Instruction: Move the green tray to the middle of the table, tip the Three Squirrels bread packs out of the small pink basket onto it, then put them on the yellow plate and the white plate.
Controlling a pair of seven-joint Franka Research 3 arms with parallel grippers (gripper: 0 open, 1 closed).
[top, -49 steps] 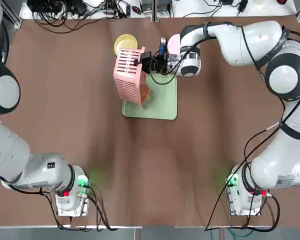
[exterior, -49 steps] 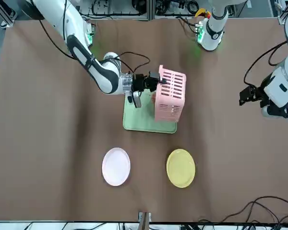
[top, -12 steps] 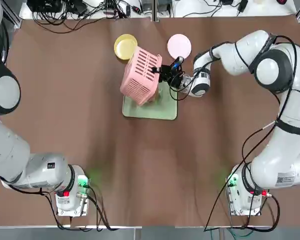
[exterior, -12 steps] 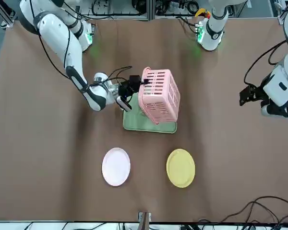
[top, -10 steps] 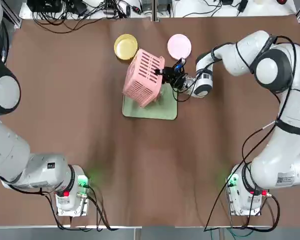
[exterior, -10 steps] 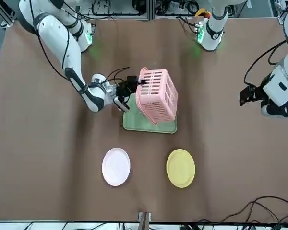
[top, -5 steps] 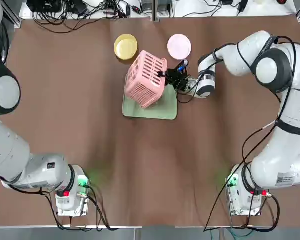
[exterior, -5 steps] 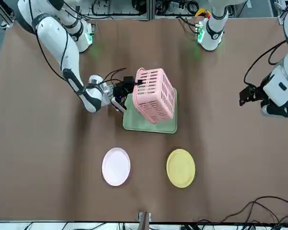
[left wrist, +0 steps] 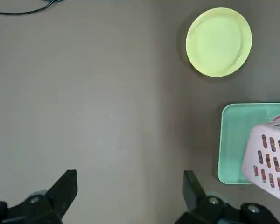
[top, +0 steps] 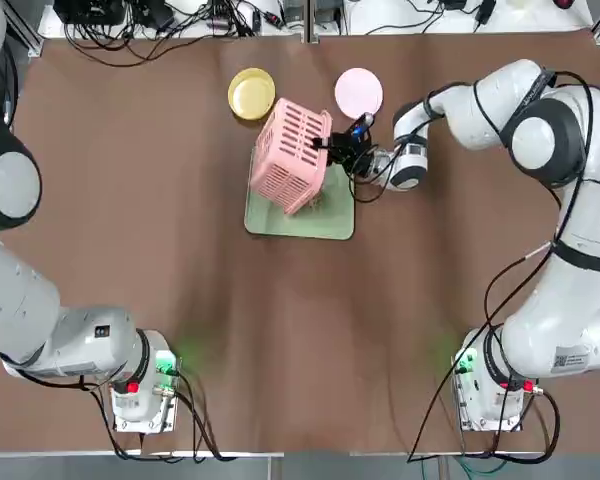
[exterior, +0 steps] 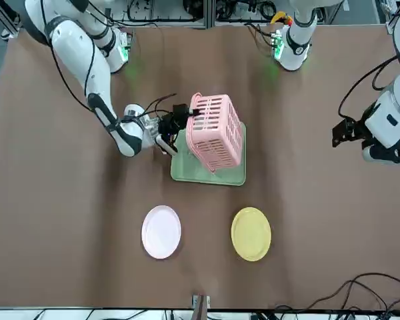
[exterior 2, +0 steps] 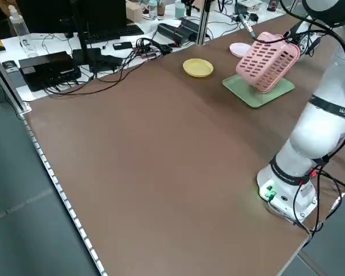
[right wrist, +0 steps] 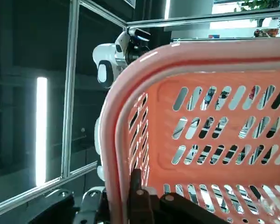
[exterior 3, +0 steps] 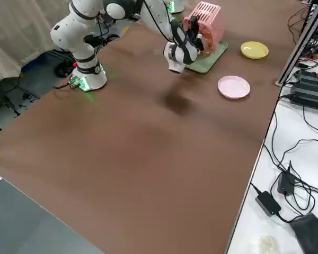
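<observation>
Bread packs show through the basket's slots now; whether any lie on the green tray (top: 332, 218) under the basket I cannot tell. In the top view, the right gripper (top: 330, 148) is clamped on the rim of the small pink basket (top: 291, 156), holding it tipped over the tray at table centre. Yellow plate (top: 251, 93) sits at eleven o'clock of the tray, white plate (top: 358, 92) at one o'clock. The left gripper (left wrist: 128, 196) hangs with jaws spread, empty, well apart. Risk, as I judge it: a thin rim grip could slip, dropping the basket, and packs may snag in the slots or bounce off the tray's low rim.
</observation>
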